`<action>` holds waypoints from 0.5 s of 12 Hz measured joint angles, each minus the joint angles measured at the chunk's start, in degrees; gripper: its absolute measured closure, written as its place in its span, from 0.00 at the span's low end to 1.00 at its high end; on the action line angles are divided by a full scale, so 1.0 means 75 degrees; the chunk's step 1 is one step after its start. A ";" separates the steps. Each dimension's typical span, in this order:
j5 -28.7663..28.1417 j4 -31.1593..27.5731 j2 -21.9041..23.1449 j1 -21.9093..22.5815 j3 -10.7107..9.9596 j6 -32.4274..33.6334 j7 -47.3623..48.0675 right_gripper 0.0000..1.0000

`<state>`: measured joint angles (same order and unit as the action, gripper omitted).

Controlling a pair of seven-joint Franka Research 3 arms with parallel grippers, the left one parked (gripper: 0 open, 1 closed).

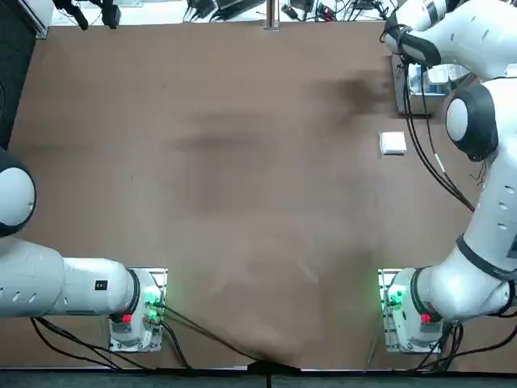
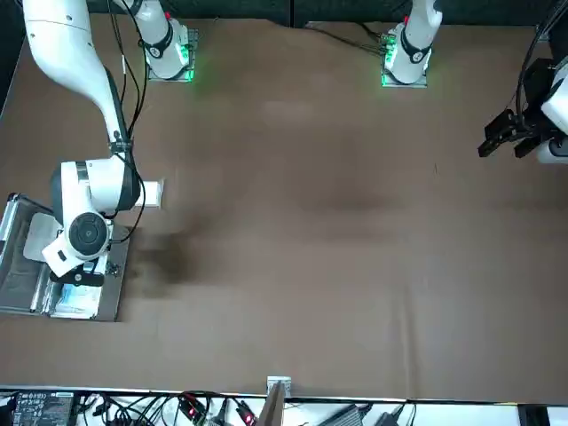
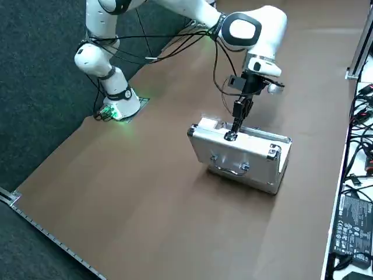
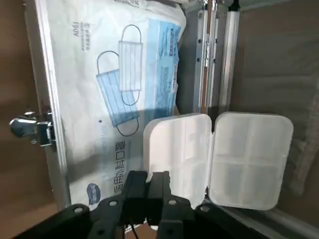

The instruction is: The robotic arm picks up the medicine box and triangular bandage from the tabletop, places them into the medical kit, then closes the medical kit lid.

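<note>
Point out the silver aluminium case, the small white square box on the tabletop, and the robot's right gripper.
Silver aluminium case [image 3: 242, 153]: right side view, on the handle wall.
Small white square box [image 1: 393, 143]: top view, on its upper face.
Right gripper [image 4: 149, 177]: right wrist view, at its tip, over the case.

Right arm: glossy white [image 1: 494, 194], rounded segments
Joints: dark grey bands around white round caps [image 1: 457, 120]
Base: white, a green light [image 1: 395, 299] and a red button [image 1: 426, 318]
Cables: black [image 1: 414, 129], looped along the arm, a white tag [image 1: 439, 163] on one
Right gripper [image 4: 148, 174]: at the far right, over the metal case [image 3: 233, 154]; matte black, slim square-edged fingers, silvery round screws [image 4: 113, 203]
</note>
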<state>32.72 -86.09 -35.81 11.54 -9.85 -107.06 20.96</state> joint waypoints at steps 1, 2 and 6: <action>0.0002 0.0000 -0.0029 -0.0012 0.0000 -0.0001 0.0126 0.97; 0.0003 0.0000 -0.0059 -0.0014 0.0000 -0.0003 0.0222 0.97; 0.0004 -0.0002 -0.0164 -0.0016 0.0000 -0.0014 0.0336 0.92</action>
<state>32.75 -86.11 -37.03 11.41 -9.85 -107.16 23.48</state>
